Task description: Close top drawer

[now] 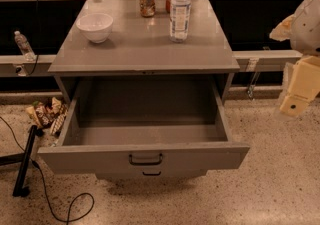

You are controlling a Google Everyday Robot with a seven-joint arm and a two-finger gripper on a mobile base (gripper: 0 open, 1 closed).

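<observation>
The top drawer (100, 158) is a wide grey metal drawer pulled far out of the grey cabinet (145, 49). It is empty inside. Its front faces me and carries a small black bar handle (145, 159) at its centre. A narrower drawer front with a like handle (151, 173) shows just below it. My gripper (298, 94) is a cream-coloured block at the right edge of the view, to the right of the drawer and apart from it, above the floor.
On the cabinet top stand a white bowl (95, 26), a clear water bottle (180, 11) and two cans (147, 0). Snack bags (46, 113) lie on the floor at the left. A black cable (47, 189) and a black bar (24, 161) lie at the front left. A small bottle (22, 44) stands on the left ledge.
</observation>
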